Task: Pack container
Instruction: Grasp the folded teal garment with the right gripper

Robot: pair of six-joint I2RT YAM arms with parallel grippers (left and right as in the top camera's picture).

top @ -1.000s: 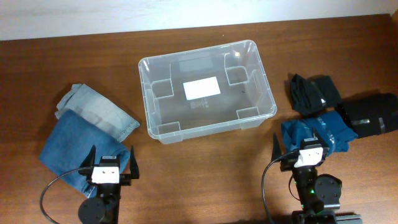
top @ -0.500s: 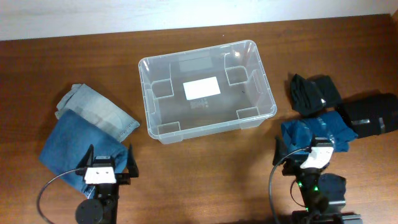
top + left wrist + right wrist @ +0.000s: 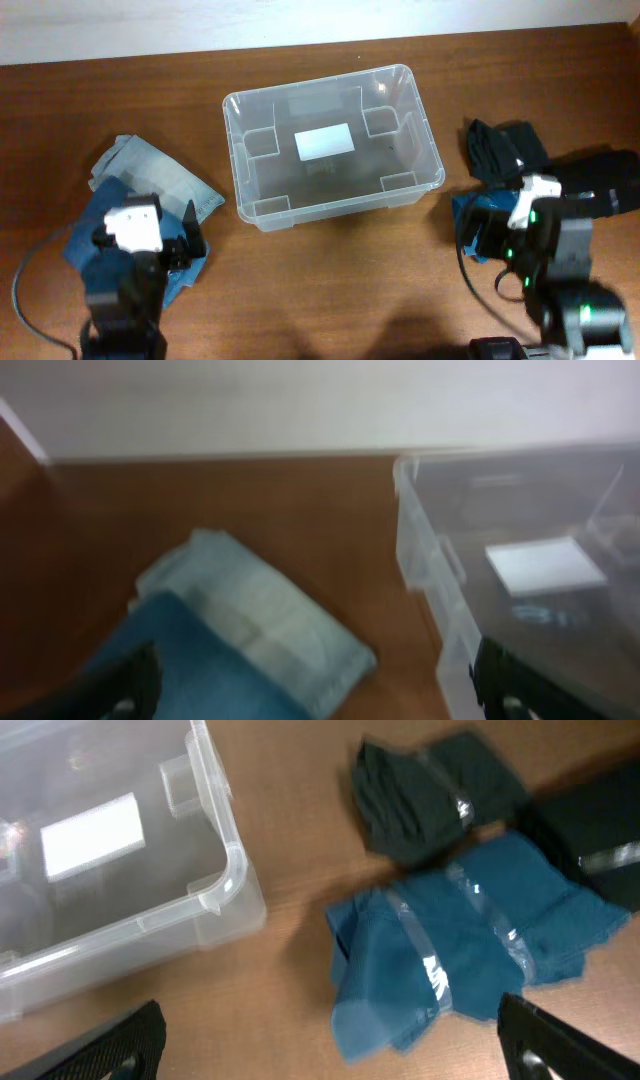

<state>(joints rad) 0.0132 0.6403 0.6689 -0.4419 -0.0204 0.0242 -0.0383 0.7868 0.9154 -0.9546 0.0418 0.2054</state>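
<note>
Nothing is packed yet, as far as you can see; the container (image 3: 330,145) sits open-topped at the middle of the bench toward the far edge, and holds only the white label (image 3: 323,142) on its base. All the clothing lies outside it; a folded dark denim piece (image 3: 95,228) and a paler denim piece (image 3: 160,178) lie toward the left edge, and a teal cloth (image 3: 470,950), a dark green garment (image 3: 430,795) and a black garment (image 3: 590,820) lie toward the right edge. So I judge the whole job is ahead of you: every piece has to be picked up and laid inside.

Your left gripper (image 3: 315,695) hangs over the dark denim near the near-left corner, angled toward the far edge, with the pale denim and the container's left wall ahead of it; its fingers are spread wide and hold nothing. Your right gripper (image 3: 335,1045) hangs above the near side of the teal cloth, looking down on it with the container's right corner off to one side; its fingers (image 3: 545,1040) are likewise spread wide and empty.
</note>
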